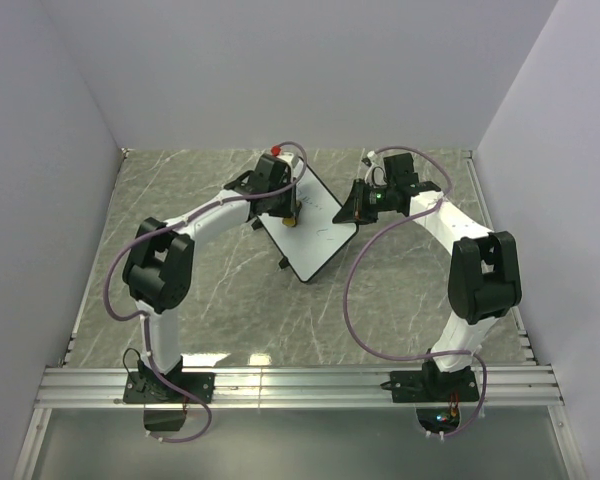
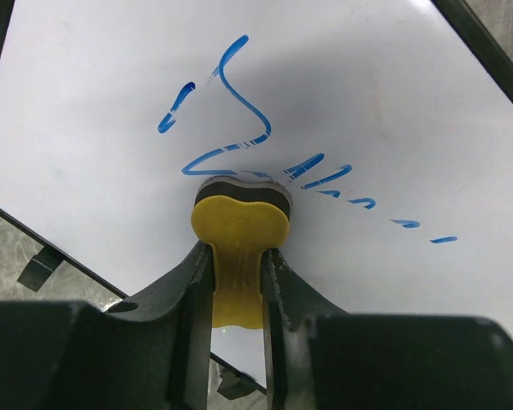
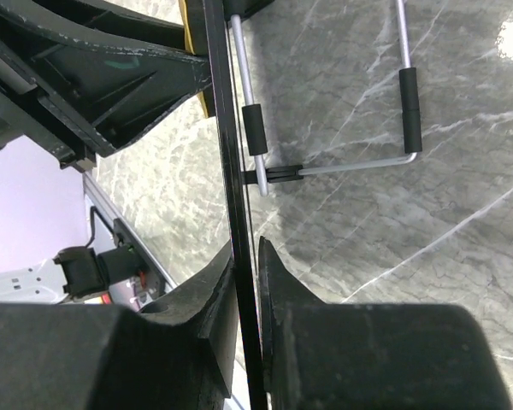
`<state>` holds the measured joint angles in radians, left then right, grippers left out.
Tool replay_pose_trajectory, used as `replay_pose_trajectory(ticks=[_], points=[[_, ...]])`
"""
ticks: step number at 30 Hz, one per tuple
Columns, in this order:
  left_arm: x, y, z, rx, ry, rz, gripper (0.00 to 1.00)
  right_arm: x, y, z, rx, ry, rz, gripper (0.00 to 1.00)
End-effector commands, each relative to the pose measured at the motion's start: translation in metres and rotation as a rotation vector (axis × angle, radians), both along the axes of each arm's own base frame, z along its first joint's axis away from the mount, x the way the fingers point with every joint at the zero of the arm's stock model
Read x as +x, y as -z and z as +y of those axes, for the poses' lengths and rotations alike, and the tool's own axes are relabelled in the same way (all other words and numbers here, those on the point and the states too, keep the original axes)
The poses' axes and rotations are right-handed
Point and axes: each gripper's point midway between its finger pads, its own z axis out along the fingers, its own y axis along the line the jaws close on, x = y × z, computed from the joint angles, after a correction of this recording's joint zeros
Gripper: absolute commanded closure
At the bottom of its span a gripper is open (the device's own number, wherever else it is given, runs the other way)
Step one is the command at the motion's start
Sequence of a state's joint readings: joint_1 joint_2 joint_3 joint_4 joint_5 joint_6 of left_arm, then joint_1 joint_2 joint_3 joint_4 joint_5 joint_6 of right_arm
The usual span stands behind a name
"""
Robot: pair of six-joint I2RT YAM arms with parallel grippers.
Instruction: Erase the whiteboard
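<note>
The whiteboard (image 1: pixel 315 232) stands tilted on the marble table between the two arms, with blue scribbles (image 2: pixel 231 111) on its white face (image 2: pixel 85 77). My left gripper (image 1: pixel 291 207) is shut on the yellow eraser (image 2: pixel 239 235), whose dark pad presses on the board just below the scribbles. My right gripper (image 1: pixel 352 205) is shut on the board's thin black edge (image 3: pixel 231 171), seen edge-on in the right wrist view. The board's wire stand (image 3: pixel 342 166) shows behind it.
The grey marble table (image 1: pixel 220 290) is bounded by white walls at the back and sides and an aluminium rail (image 1: pixel 300 385) at the near edge. Purple cables (image 1: pixel 365 320) loop from both arms.
</note>
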<state>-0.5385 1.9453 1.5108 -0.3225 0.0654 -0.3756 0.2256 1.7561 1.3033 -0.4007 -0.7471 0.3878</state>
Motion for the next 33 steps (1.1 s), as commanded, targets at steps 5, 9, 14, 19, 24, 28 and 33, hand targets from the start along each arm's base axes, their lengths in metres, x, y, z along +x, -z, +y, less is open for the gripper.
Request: replay_pose_trajectory(ticks=[5, 9, 14, 19, 24, 28, 33], points=[[-0.039, -0.024, -0.067, -0.080, 0.164, -0.053, 1.00, -0.002, -0.017, 0.021, 0.097, 0.002, 0.101, 1.00], [-0.067, -0.053, -0.095, -0.202, 0.258, -0.055, 1.00, 0.008, -0.032, 0.031, 0.185, 0.011, 0.098, 1.00], [-0.094, -0.057, -0.104, -0.254, 0.301, -0.051, 1.00, 0.014, -0.044, 0.038, 0.242, 0.019, 0.112, 1.00], [-0.106, -0.049, -0.100, -0.259, 0.305, -0.036, 1.00, 0.018, -0.048, 0.041, 0.273, 0.027, 0.119, 1.00], [-0.112, -0.046, -0.089, -0.257, 0.285, -0.043, 1.00, 0.022, -0.053, 0.043, 0.293, 0.033, 0.115, 1.00], [-0.098, -0.034, -0.065, -0.232, 0.195, -0.023, 1.00, 0.023, -0.060, 0.044, 0.305, 0.030, 0.106, 1.00], [-0.075, 0.000, -0.022, -0.231, 0.072, 0.052, 1.00, 0.023, -0.064, 0.042, 0.303, 0.034, 0.096, 1.00]])
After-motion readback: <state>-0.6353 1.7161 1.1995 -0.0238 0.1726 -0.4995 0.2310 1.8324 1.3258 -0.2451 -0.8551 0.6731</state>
